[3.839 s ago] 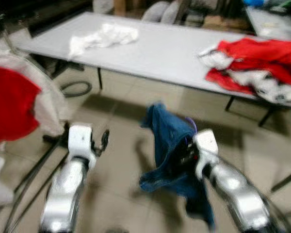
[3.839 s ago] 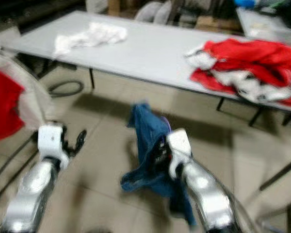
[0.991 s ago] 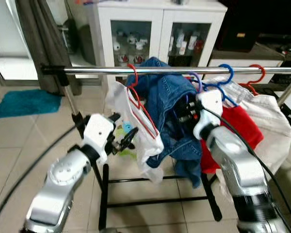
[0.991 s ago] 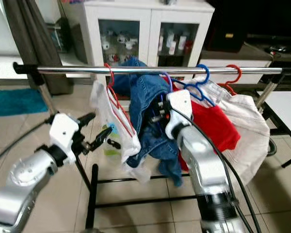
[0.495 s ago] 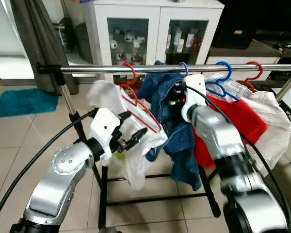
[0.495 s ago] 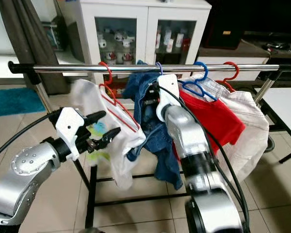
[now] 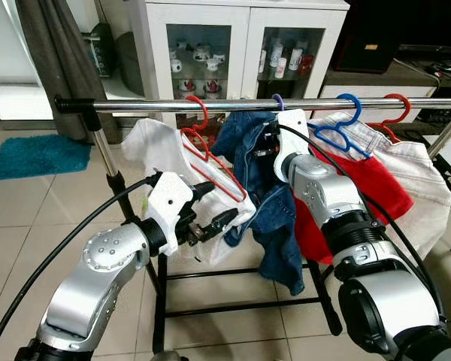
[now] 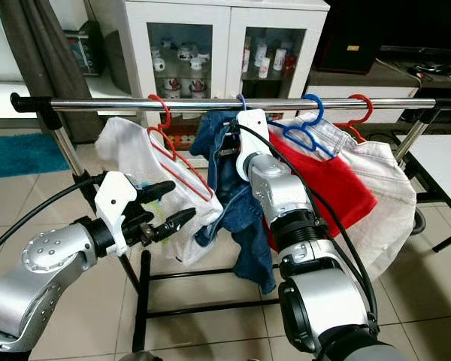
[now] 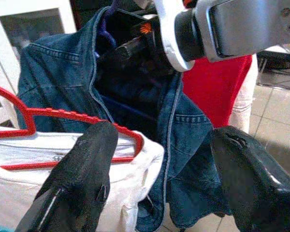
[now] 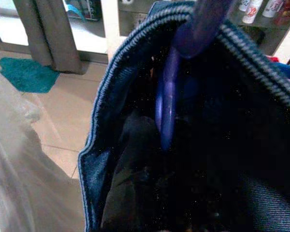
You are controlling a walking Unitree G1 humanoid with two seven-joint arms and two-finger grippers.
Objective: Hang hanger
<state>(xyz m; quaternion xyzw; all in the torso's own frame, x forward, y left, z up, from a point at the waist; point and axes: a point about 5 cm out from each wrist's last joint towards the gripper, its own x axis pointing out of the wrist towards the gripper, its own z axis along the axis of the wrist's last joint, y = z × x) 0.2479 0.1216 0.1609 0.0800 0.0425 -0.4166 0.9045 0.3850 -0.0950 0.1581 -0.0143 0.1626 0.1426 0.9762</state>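
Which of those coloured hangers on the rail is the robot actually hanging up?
The purple hanger carrying the blue denim jacket, with the right gripper buried in its collar. The two red hangers and the blue hanger hang untouched, holding white and red clothes.

The silver left arm reaches forward at mid height, its black two-fingered left gripper [image 7: 214, 218] spread wide and holding nothing. The silver right arm stretches upward and forward, wrist raised; the right gripper [image 7: 267, 147] sits at its tip, its finger state unclear.
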